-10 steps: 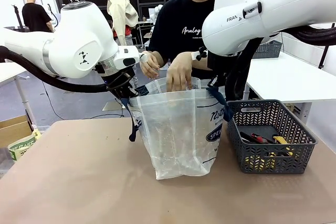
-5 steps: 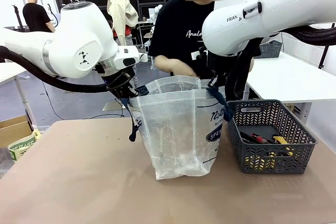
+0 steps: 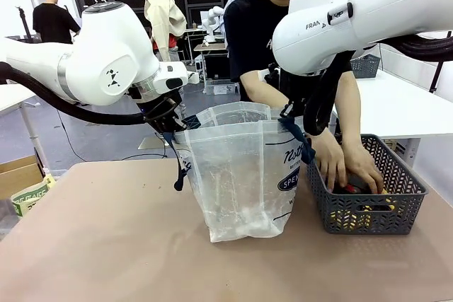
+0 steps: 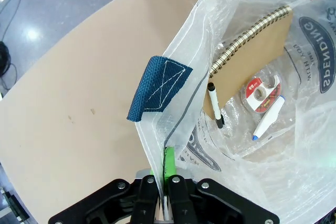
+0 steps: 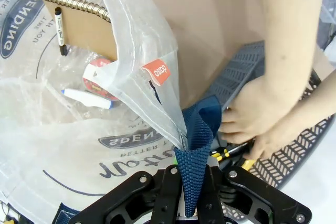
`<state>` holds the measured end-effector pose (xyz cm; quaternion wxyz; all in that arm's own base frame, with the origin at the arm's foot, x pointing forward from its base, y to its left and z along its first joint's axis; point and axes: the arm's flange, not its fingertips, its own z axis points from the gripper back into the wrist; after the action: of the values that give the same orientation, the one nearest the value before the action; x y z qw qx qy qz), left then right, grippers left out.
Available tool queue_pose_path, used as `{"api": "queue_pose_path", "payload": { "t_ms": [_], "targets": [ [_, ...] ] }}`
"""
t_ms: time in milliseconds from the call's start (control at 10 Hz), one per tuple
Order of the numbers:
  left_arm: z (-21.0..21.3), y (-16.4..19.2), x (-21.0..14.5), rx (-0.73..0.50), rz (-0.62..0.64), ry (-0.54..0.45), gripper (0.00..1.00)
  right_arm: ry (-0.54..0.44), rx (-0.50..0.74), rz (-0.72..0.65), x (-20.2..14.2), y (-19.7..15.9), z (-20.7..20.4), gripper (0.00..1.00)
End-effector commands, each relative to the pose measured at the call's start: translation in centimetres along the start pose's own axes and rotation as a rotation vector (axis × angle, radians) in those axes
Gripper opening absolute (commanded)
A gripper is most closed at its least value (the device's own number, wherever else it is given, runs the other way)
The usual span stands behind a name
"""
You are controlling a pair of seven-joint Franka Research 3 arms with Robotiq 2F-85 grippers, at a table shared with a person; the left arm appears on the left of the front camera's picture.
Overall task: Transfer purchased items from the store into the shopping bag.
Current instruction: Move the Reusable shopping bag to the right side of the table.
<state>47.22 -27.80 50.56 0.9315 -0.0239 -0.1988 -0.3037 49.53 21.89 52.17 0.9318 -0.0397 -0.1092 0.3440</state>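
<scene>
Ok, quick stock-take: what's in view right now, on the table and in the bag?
Shopping bag: one, clear with navy handles, table middle.
Basket: one, dark grey, right of bag.
Notebook: one, brown spiral-bound, in bag.
Marker: one, white with black cap, in bag.
Tape roll: one, red-labelled, in bag.
Pen: one, white with blue tip, in bag.
Person's hands: two, inside basket.
Left gripper: shut on bag's rim.
Right gripper: shut on bag's handle.

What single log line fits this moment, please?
left claw: shut on shopping bag rim | right claw: shut on bag strap | person's hands: in basket | bagged: notebook, tape
</scene>
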Motion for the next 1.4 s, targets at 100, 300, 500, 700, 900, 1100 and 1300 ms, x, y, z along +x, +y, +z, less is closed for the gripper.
{"api": "queue_pose_path", "payload": {
  "t_ms": [100,300,500,700,900,1100,1300],
  "targets": [
    [-0.13,0.07,-0.13,0.001,0.007,-0.001,0.0,0.001,-0.002,-0.002,-0.07,-0.12,-0.05,0.0],
    [-0.13,0.07,-0.13,0.001,0.007,-0.001,0.0,0.001,-0.002,-0.002,-0.07,-0.12,-0.05,0.0],
    [-0.13,0.07,-0.13,0.001,0.007,-0.001,0.0,0.001,-0.002,-0.002,-0.07,-0.12,-0.05,0.0],
    [-0.13,0.07,-0.13,0.001,0.007,-0.001,0.0,0.001,-0.002,-0.002,-0.07,-0.12,-0.05,0.0],
    [-0.13,0.07,-0.13,0.001,0.007,-0.001,0.0,0.001,-0.002,-0.002,-0.07,-0.12,-0.05,0.0],
    [-0.13,0.07,-0.13,0.001,0.007,-0.001,0.0,0.001,-0.002,-0.002,-0.07,-0.12,-0.05,0.0],
    [-0.13,0.07,-0.13,0.001,0.007,-0.001,0.0,0.001,-0.002,-0.002,-0.07,-0.12,-0.05,0.0]
  ]
}}
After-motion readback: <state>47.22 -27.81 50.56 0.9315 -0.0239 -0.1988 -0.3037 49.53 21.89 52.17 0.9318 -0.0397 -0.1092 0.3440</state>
